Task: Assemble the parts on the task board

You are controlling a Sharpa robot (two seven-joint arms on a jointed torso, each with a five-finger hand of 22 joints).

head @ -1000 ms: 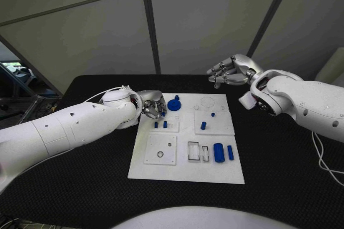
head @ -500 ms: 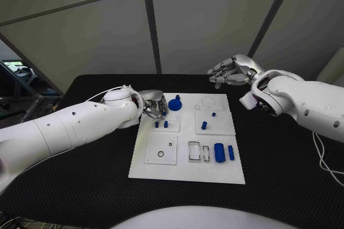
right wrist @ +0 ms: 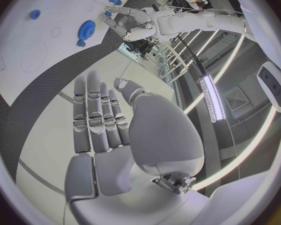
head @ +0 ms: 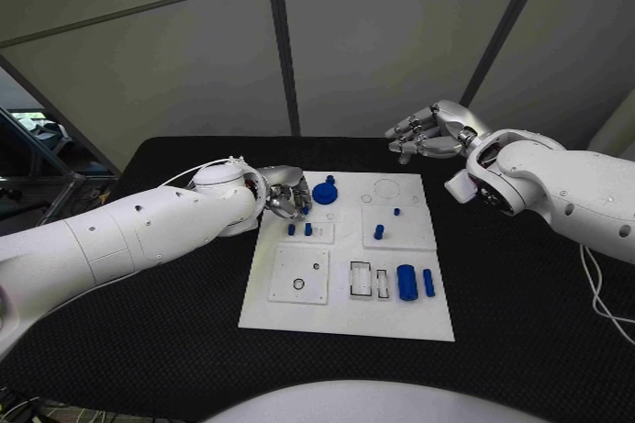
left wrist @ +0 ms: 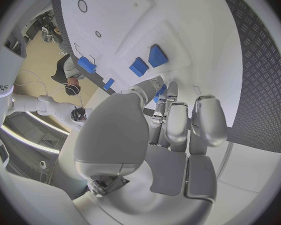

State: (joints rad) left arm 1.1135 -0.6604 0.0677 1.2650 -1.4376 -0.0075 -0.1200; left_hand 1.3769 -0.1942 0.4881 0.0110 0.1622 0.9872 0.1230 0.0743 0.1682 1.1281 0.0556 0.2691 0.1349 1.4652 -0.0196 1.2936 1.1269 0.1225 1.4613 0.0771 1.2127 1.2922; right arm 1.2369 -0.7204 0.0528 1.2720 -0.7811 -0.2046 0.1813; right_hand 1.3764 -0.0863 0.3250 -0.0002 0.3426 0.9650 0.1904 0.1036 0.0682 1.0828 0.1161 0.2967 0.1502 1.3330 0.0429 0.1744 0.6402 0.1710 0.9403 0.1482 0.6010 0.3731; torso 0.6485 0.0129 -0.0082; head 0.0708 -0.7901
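Curling its fingers beside the task board [head: 347, 317], the left hand [head: 284, 195] holds a small blue part; right hand [head: 426, 132] open, empty.

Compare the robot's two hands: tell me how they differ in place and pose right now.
The left hand is low at the task board, its fingers curled beside the blue gear-shaped part; the right hand is raised beyond the board's far edge, away from every part. The left hand's fingers bend inward, while the right hand's lie straight and side by side in its wrist view. Both are silver; the left holds a small blue part, the right nothing that I can see.

Left robot hand [head: 284, 198] curled; right robot hand [head: 426, 135] raised, fingers side by side.
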